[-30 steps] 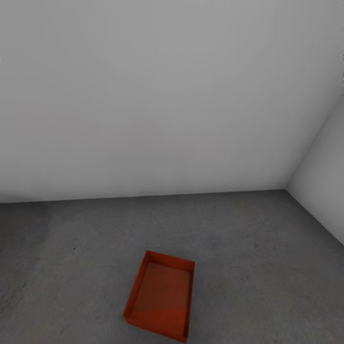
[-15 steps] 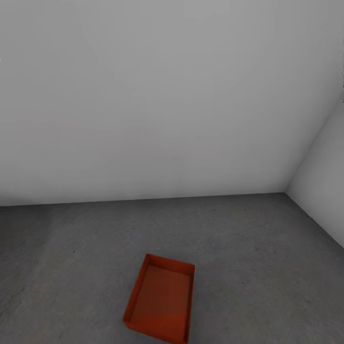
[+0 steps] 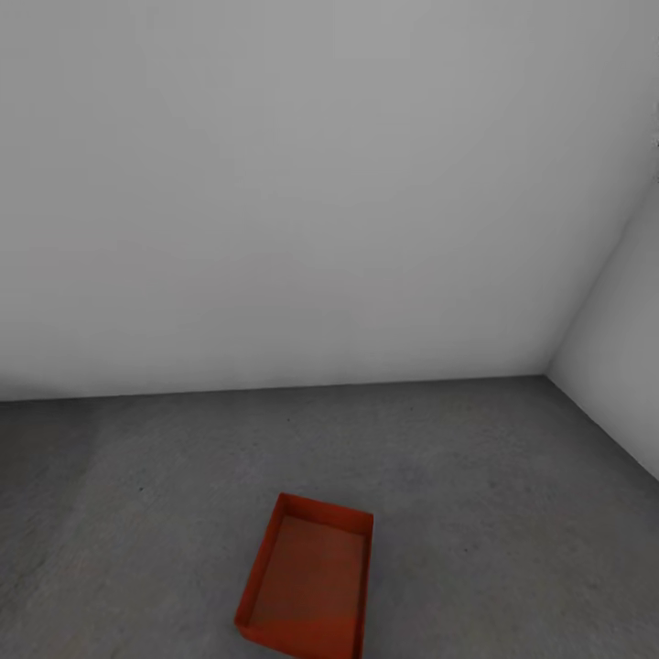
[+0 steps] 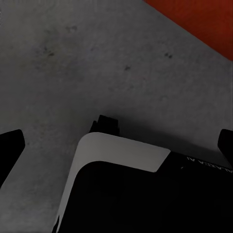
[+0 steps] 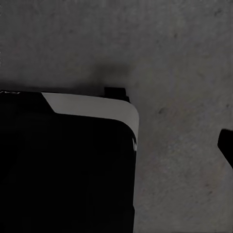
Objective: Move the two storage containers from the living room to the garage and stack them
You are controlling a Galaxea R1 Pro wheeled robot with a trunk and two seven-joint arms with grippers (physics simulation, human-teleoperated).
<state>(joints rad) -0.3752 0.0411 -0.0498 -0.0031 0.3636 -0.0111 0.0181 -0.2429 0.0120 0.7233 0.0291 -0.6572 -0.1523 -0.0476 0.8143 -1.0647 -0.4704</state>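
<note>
Head view puts me in the garage, facing 2 plain white walls that meet in a corner at the far right, with the grey concrete floor spread out below them. 1 storage container sits flat on that floor, near me and a little left of centre, its long side running away from me and turned slightly. It is open at the top and I see nothing inside it, just the bare orange-red bottom. Nothing is stacked on it. I judge the task about half done: 1 bin is placed, and the other still has to be brought here and set on top.

Left wrist view looks down past my own dark base with its white edge onto the concrete. A corner of the storage container shows as an orange-red patch, near that side of the base but apart from it. 2 dark finger tips sit at opposite edges of the picture, well apart, so I take my left hand to be spread wide, with nothing between them.

Right wrist view shows the same dark base and more bare concrete. 1 dark finger tip pokes in at the edge; the other is out of frame, so I cannot tell how wide my right hand is.
</note>
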